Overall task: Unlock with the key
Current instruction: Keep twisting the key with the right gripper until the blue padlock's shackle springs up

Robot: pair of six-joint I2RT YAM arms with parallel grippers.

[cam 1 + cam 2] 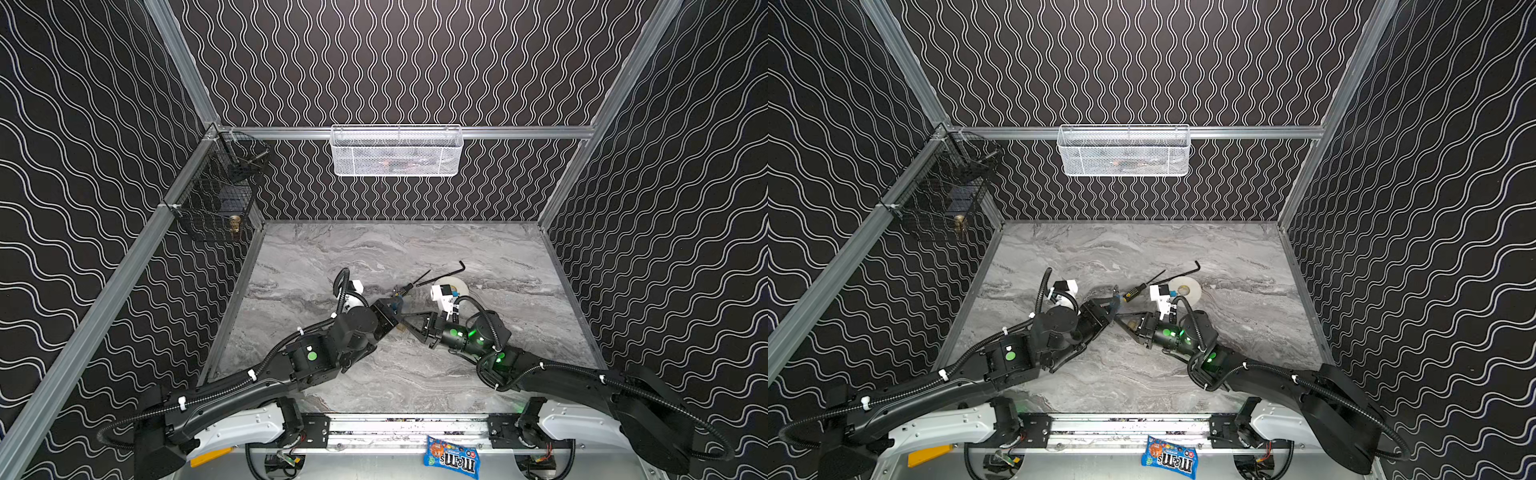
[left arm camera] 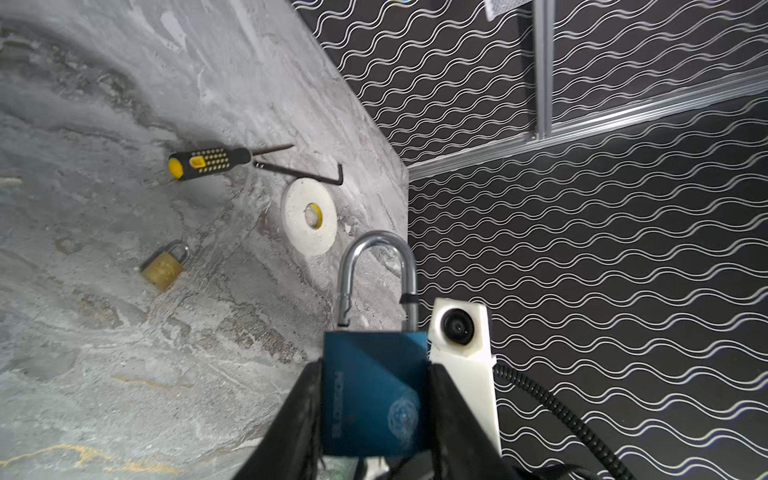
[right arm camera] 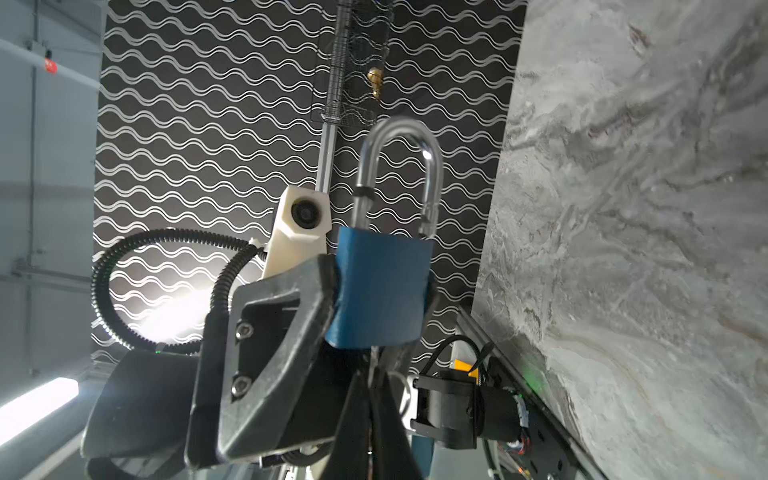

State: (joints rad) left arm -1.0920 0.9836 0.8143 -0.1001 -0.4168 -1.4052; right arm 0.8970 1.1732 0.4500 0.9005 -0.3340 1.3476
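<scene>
Gripping the smooth blue padlock (image 3: 380,291) in the left gripper (image 2: 374,370), curved steel shackle (image 2: 376,266) above. Pinching the thin flat key (image 3: 374,357) in the clenched right gripper (image 3: 375,376) at the lock's underside, mostly hidden.

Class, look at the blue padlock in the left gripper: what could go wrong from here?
The left gripper clamps the blue rectangular metal padlock only by its body sides; a twist might turn it in that grip. The small brass padlock lies beneath the right gripper, which could knock it if lowered.

Wavy-lined black walls (image 1: 395,62), marble floor (image 1: 415,249)
</scene>
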